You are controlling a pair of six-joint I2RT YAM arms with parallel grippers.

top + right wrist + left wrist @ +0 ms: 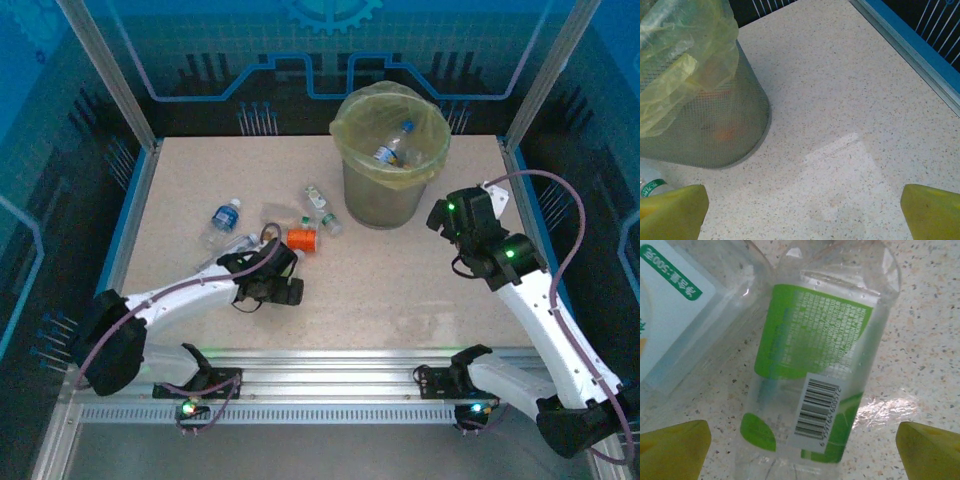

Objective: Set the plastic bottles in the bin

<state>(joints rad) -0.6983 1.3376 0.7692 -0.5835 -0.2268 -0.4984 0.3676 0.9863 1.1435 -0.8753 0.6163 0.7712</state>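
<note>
Left gripper stood wide, a clear, green-labelled plastic bottle lying between its fingers on the speckled counter. Right gripper stood wide, empty; round grey mesh bin ahead-left.

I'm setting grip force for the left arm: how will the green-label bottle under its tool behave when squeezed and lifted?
The green-label bottle looks empty, so probably light. Its thin clear wall would likely dent under a squeeze. Lying on its side on the table, it may roll if nudged.
</note>
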